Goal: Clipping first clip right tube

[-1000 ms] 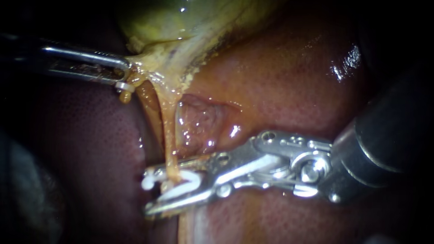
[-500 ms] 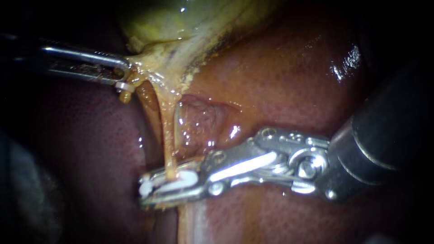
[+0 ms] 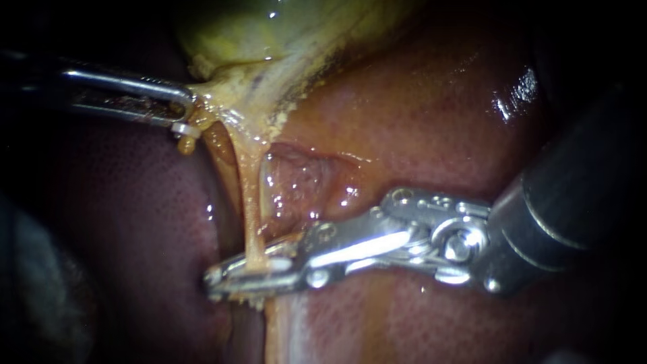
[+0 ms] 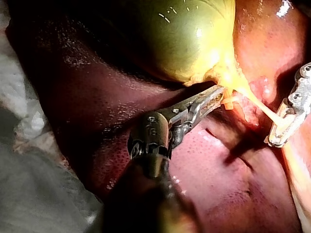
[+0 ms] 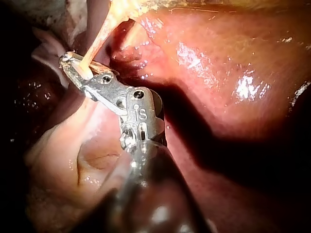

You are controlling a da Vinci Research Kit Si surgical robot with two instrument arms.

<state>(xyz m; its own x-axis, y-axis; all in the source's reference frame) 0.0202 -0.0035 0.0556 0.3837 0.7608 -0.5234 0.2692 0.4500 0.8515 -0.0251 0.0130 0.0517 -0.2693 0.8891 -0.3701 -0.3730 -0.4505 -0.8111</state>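
Observation:
A pale yellow tube (image 3: 251, 202) runs down from the gallbladder (image 3: 236, 34) across the liver (image 3: 418, 121). My right instrument (image 3: 219, 282) comes in from the right, and its jaws are shut across the tube's lower end, pressing a white clip (image 3: 273, 265) around it. Only a sliver of the clip shows between the jaws. The right wrist view has the same jaws (image 5: 68, 60) closed on the tube (image 5: 97, 39). My left instrument (image 3: 187, 108) is shut on the yellow tissue at the gallbladder's neck and holds it taut, as the left wrist view (image 4: 218, 94) also shows.
A second, darker orange tube (image 3: 217, 145) lies just left of the clipped one. A small white piece (image 3: 183, 128) sits under the left jaws. Dark liver lobe (image 3: 135, 222) fills the lower left. White gauze (image 4: 29, 121) lies beside the liver.
The right instrument's jaws have closed from open around the tube to shut, squeezing the white clip flat. The tube and the left instrument stay in place.

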